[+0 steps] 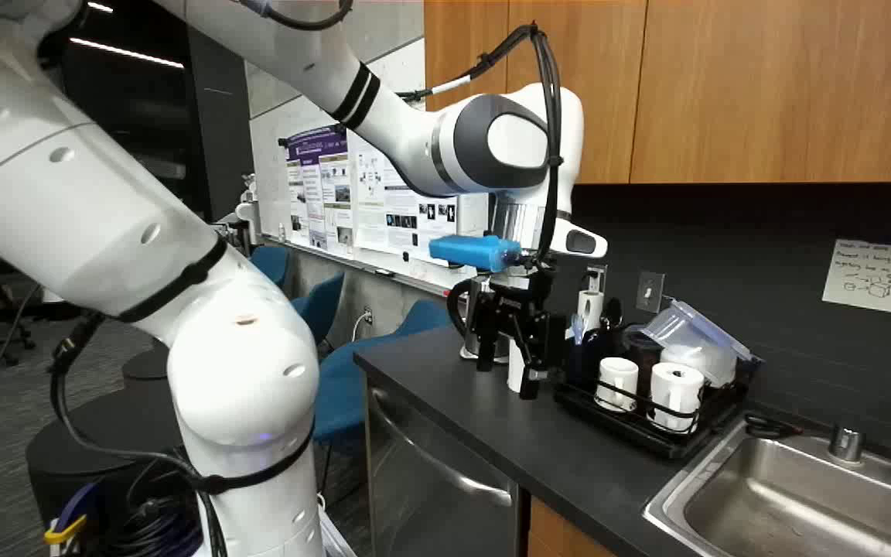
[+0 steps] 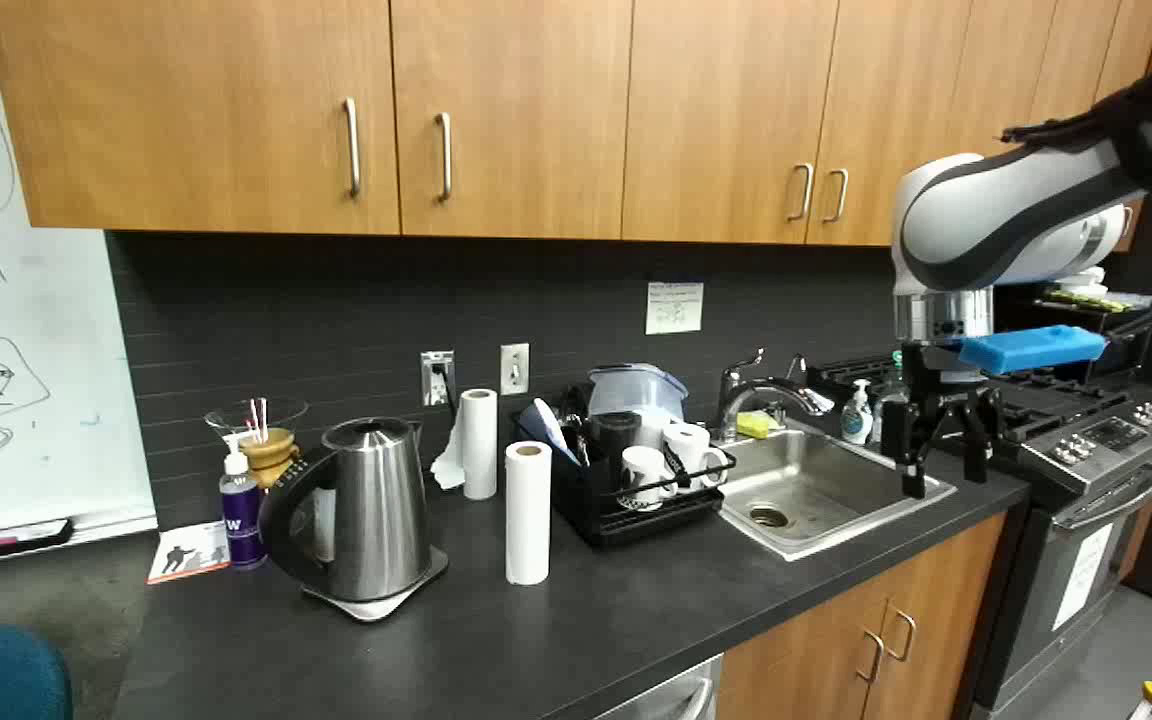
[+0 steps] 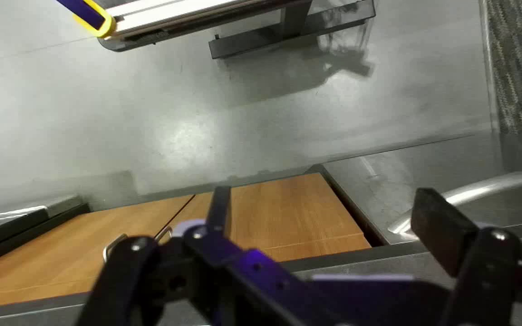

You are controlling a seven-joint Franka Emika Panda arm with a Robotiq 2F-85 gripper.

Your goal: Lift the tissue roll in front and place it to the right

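The front tissue roll [image 2: 528,520] is a tall white roll standing upright on the dark counter, between the kettle and the dish rack. In an exterior view it is partly hidden behind the gripper [image 1: 516,367]. A second white roll [image 2: 479,450] stands upright behind it near the wall, with a loose sheet at its left; it also shows behind the rack [image 1: 590,311]. My gripper [image 2: 944,472] is open and empty, hanging in the air near the counter's front edge by the sink, well apart from both rolls. The wrist view shows its spread fingers [image 3: 324,199] with no roll between them.
A steel kettle [image 2: 376,520] stands left of the front roll. A black dish rack [image 2: 596,525] with mugs and a plastic tub stands right of it. The sink [image 2: 921,490] and stove [image 2: 1096,430] lie further right. Wooden cabinets [image 2: 516,120] hang above.
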